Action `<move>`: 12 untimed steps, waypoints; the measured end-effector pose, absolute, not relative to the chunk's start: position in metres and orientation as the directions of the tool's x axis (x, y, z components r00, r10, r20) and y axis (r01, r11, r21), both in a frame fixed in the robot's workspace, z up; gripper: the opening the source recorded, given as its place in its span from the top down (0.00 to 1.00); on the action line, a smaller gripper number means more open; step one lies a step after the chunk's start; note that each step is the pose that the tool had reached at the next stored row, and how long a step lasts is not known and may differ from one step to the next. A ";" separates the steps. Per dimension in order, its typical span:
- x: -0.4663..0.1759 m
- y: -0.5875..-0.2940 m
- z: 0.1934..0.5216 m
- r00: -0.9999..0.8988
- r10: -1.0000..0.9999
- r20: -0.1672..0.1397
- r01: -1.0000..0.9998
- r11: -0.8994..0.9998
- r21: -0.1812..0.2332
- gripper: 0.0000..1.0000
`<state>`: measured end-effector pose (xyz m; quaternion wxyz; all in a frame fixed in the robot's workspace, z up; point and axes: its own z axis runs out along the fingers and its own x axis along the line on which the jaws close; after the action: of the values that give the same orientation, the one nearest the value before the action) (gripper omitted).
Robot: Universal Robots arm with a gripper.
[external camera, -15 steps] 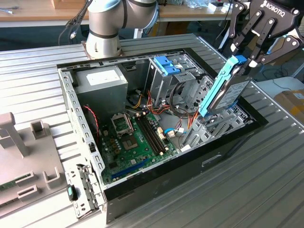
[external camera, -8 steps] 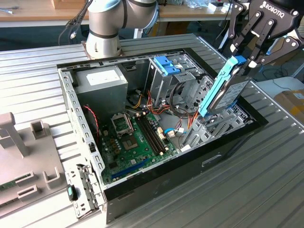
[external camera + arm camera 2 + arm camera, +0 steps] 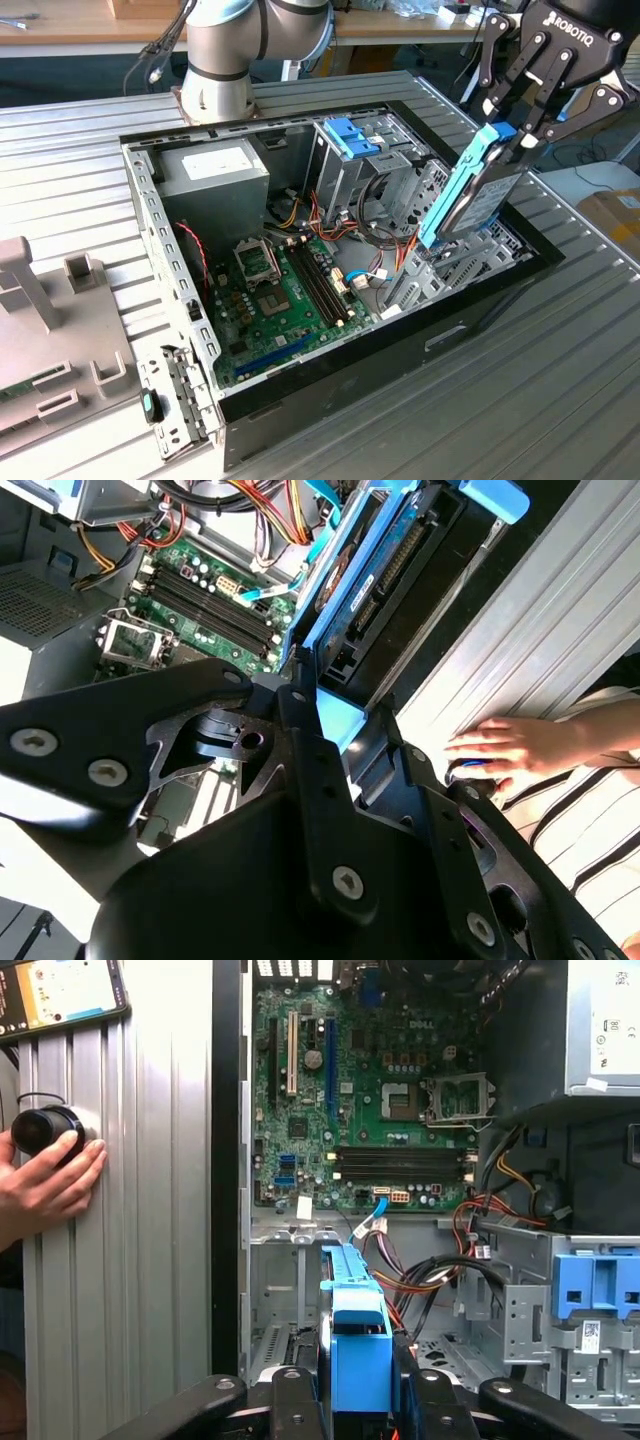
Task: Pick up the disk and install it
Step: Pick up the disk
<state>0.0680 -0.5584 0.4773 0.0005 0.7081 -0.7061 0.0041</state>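
Clenched on the disk (image 3: pixel 468 195) at its blue top end with the claw (image 3: pixel 517 132). Held tilted, lower end hanging below the claw over the open computer case (image 3: pixel 470 305). Close above the grey metal bay (image 3: pixel 465 265) under the claw; touching or not, cannot tell. Judged mid-install: carried, not yet seated. Worth squaring the blue frame to the bay's rails before any push. Worth minding the orange and red cables (image 3: pixel 318 215) beyond the bay. Noted a person's hand (image 3: pixel 45 1175) on a black knob (image 3: pixel 40 1130) on the ribbed surface (image 3: pixel 560 390), outside the case, well apart from the claw.
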 end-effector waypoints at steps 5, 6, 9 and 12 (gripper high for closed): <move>0.069 -0.559 0.475 0.000 -1.000 0.007 -1.000 0.000 -0.006 0.64; 0.069 -0.559 0.475 -0.007 -1.000 0.006 -1.000 0.007 -0.006 0.64; 0.069 -0.559 0.474 -0.036 -0.999 0.007 -0.999 0.035 -0.006 0.64; 0.069 -0.560 0.472 -0.046 -0.999 0.007 -0.999 0.046 -0.006 0.64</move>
<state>0.0692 -0.5596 0.4719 0.0004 0.6905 -0.7233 0.0043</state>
